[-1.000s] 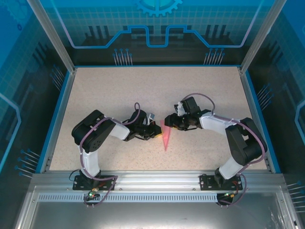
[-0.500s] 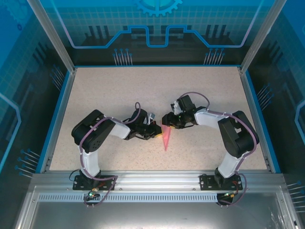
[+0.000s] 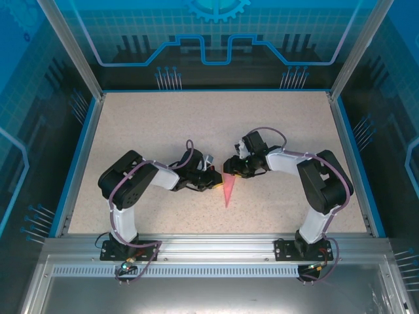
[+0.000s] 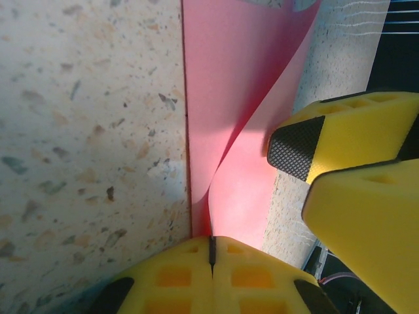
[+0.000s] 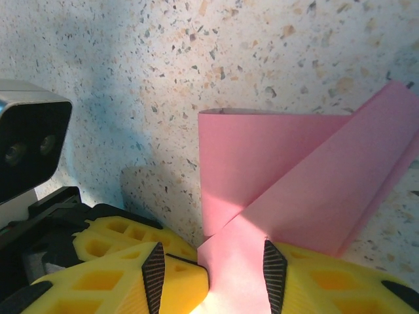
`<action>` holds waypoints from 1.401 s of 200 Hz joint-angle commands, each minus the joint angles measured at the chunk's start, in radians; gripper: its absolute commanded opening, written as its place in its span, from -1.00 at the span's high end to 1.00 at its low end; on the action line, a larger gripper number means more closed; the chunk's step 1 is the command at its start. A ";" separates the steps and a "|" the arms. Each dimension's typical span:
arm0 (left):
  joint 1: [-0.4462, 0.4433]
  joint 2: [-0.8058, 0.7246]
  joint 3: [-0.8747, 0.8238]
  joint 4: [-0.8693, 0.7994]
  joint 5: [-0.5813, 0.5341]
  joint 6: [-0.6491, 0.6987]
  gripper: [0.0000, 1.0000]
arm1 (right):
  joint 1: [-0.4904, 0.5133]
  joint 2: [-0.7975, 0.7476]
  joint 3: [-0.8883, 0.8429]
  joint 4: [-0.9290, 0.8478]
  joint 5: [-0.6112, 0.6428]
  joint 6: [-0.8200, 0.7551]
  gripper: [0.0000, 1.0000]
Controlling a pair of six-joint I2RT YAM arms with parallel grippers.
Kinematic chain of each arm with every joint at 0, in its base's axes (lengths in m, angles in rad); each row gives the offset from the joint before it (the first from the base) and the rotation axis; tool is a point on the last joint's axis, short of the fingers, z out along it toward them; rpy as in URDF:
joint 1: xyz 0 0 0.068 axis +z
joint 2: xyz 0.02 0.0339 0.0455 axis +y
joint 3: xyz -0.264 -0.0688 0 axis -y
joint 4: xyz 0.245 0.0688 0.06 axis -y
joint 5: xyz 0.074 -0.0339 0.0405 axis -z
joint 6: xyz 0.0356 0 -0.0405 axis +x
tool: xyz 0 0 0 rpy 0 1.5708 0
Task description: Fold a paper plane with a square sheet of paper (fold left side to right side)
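at the middle of the desk [image 3: 163,131], a touch toward 6 o'clock from centre, the pink paper [image 3: 227,191] lies as a narrow triangle. its point aims at 6 o'clock and its wide end sits at 12, between my two tools.

the left tool [image 3: 213,182] reaches in from 9 o'clock. on its wrist camera the yellow fingers are pressed together with no gap, and a curling layer of the paper runs straight into the seam, so i read it as clamped on the paper's edge.

the right tool [image 3: 230,167] comes in from 3 o'clock at the wide end. its black pads [image 5: 154,271] stand apart with a flap of paper lying between them. one pad has bare space beside it, so those jaws are not pinching anything.

the flap beyond the left grip stands up off the desk in a soft curve, while the layer under it lies flat.

i expect this paper to weigh almost nothing and to be limp. it should bend at the slightest push and keep any crease i give it, wanted or not. it will likely slide on the speckled surface if nothing pins it, and a hard tug could tear it at the grip.

i would take hold at a free edge or corner of the raised flap, well away from the existing crease, and pinch only that single layer.
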 commanded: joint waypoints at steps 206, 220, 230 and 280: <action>-0.007 -0.379 -0.054 -0.349 -0.068 0.116 0.41 | -0.008 0.103 -0.018 -0.101 0.027 0.001 0.08; -0.026 -0.387 -0.050 -0.340 -0.018 0.108 0.46 | -0.008 0.105 -0.018 -0.099 0.025 0.001 0.08; -0.039 -0.377 -0.047 -0.318 0.019 0.093 0.48 | -0.009 0.106 -0.017 -0.096 0.024 0.001 0.08; -0.111 -0.263 0.010 -0.234 0.070 0.014 0.48 | -0.006 0.105 -0.018 -0.096 0.021 0.001 0.08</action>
